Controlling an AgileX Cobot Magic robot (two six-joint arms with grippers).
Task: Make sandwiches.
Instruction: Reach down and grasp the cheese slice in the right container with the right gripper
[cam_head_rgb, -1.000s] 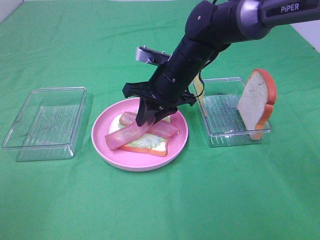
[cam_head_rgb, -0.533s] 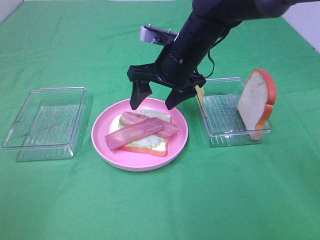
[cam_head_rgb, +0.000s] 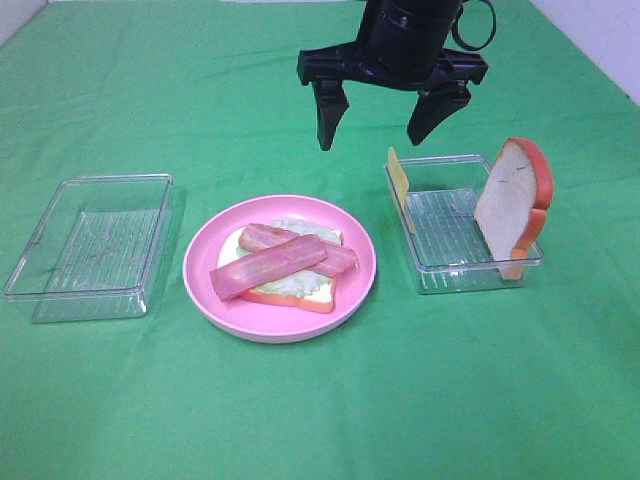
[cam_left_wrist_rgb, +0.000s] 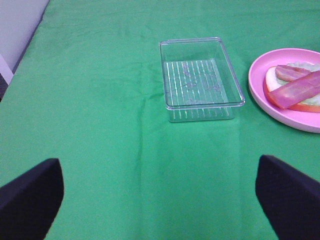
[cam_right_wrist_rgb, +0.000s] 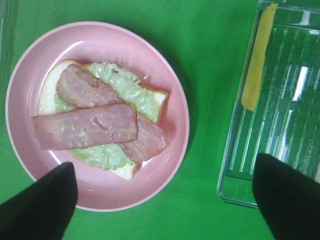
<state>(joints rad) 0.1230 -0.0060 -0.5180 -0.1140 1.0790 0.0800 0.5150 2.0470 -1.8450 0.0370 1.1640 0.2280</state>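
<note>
Exterior high view showed the right gripper (cam_head_rgb: 370, 142) hanging in the air over the far part of the bench (cam_head_rgb: 420, 400), above and behind the gap between the pink plate (cam_head_rgb: 205, 270) and the right tray (cam_head_rgb: 470, 275). Its jaws were spread wide, with nothing between them. On the plate lay the lower bread slice (cam_head_rgb: 300, 297), flat, with the lettuce leaf (cam_head_rgb: 290, 284) on top of it and two meat strips (cam_head_rgb: 268, 267) on the lettuce, one overlapping the other. The cheese slice (cam_head_rgb: 400, 186) stood on edge inside the right tray, against the end wall nearest the plate. The second bread slice (cam_head_rgb: 512, 205) stood upright at the opposite end of that tray, leaning on its wall. The left tray (cam_head_rgb: 90, 245) sat on the green cloth on the other side of the plate, apart from it. In the left wrist view the left gripper (cam_left_wrist_rgb: 160, 200) was also wide open and held nothing, poised over bare cloth with the left tray ahead of it.
</note>
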